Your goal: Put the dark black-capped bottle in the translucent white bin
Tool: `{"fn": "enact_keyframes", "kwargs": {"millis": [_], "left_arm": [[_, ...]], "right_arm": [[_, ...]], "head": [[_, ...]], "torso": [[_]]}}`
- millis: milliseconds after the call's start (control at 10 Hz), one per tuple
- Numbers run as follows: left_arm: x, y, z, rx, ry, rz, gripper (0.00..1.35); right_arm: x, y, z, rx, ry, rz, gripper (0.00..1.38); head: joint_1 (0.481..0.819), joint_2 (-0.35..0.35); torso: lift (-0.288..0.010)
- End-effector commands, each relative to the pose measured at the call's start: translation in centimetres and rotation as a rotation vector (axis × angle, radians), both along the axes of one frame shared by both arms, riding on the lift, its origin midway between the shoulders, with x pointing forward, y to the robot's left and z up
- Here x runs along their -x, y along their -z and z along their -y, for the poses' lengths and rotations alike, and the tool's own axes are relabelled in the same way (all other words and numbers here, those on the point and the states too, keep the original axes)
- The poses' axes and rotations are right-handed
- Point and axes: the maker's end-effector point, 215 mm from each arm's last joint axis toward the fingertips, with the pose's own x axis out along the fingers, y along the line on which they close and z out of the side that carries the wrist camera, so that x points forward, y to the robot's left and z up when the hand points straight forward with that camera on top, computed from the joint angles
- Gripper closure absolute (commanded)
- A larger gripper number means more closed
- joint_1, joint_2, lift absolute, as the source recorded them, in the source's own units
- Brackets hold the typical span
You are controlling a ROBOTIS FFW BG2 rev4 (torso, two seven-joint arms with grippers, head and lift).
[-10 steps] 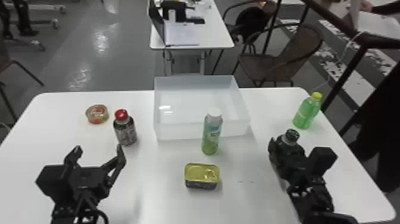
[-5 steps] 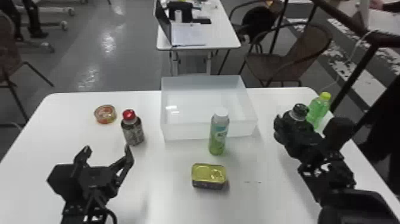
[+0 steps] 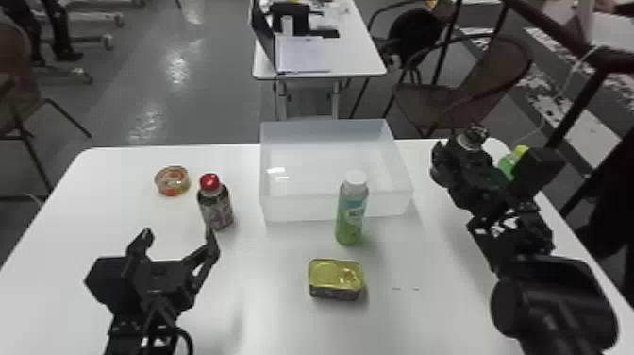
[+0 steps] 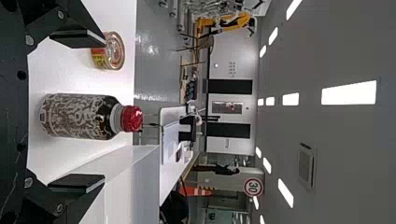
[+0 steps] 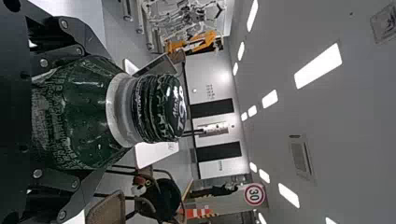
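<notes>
So the right fingers (image 5: 86, 37) are clamped round the bottle (image 5: 84, 112), roughly upright near the bin's (image 3: 302, 207) right side, and I'd say it's gotta swing left to get over it, while the left fingers (image 4: 77, 38) are wide open, empty.

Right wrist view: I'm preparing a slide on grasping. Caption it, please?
Right gripper holding the dark black-capped bottle, its neck and cap left exposed.

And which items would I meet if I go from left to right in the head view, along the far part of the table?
Small round can, red-capped bottle, translucent white bin, held black-capped bottle, yellow-capped green bottle.
</notes>
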Motion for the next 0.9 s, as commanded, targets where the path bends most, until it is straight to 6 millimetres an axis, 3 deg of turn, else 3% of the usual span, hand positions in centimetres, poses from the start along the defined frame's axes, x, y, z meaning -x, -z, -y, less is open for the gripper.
{"fn": "enact_keyframes", "kwargs": {"millis": [0,200,600,800], "left_arm": [[-0.1,0.0,0.1,0.005,0.001,0.000,0.26],[-0.3,0.0,0.5,0.010,0.006,0.000,0.26],[-0.9,0.0,1.2,0.039,0.018,0.002,0.26],[-1.3,0.0,1.7,0.048,0.027,0.005,0.26]], "right_arm": [[-1.8,0.2,-1.3,-0.024,-0.043,0.017,0.77],[-2.5,1.2,-3.3,-0.049,-0.093,0.025,0.77],[-5.0,1.4,-9.1,-0.067,-0.253,0.024,0.68],[-5.2,3.2,-9.5,-0.069,-0.286,-0.021,0.68]], "head": [[0.695,-0.016],[0.695,0.000],[0.695,0.043],[0.695,0.059]], "torso": [[-0.093],[-0.093],[-0.093],[-0.093]]}}
